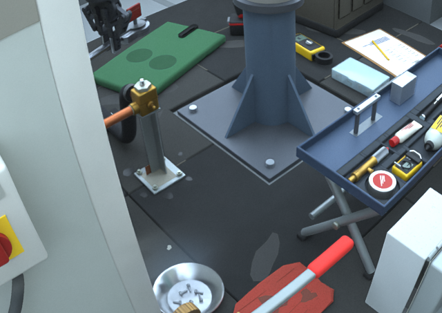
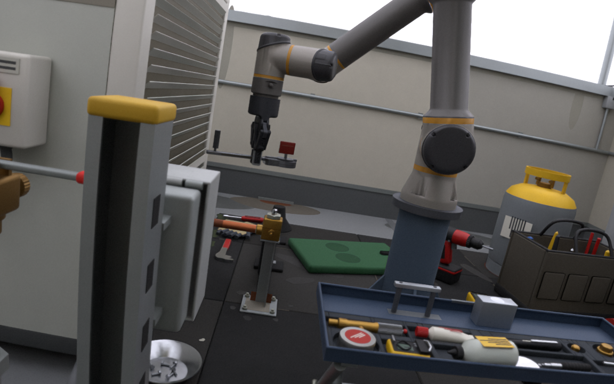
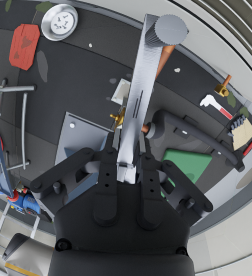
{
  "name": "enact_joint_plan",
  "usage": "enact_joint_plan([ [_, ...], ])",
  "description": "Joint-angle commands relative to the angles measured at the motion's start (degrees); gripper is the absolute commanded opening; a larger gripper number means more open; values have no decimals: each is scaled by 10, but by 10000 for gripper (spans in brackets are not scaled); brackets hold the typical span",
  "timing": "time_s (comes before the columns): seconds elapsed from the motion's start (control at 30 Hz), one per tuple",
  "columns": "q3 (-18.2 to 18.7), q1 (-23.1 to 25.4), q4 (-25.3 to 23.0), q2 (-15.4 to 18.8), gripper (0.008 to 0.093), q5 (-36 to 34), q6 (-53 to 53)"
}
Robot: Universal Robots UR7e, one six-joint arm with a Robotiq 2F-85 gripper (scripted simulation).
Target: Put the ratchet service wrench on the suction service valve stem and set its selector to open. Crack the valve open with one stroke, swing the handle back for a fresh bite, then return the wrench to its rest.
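Note:
My gripper (image 2: 258, 161) holds the ratchet service wrench (image 2: 252, 158) by the middle of its flat steel handle, high in the air. The wrench lies level, its red selector tab (image 2: 286, 147) on the head end and a dark knurled knob (image 3: 166, 31) on the other end. The brass suction service valve (image 1: 143, 98) stands on a steel post below, its silver stem (image 1: 142, 83) pointing up and bare. A copper pipe (image 1: 117, 117) runs from the valve toward the grey unit. The green rest mat (image 1: 159, 55) lies on the floor behind the valve, with nothing on it.
The grey unit housing (image 1: 64, 152) rises close on the left of the valve. My blue pedestal (image 1: 268, 70) stands right of the mat. A blue tool tray (image 1: 378, 138) on folding legs sits farther right, and a steel bowl of screws (image 1: 188, 289) lies near the housing.

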Motion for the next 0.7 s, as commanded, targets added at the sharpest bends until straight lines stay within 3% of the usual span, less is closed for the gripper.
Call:
enact_joint_plan([
  [0.0, -2, 0, -1, -1, 80, 0, -1],
  [0.67, -1, -3, -16, 14, 80, 0, -5],
])
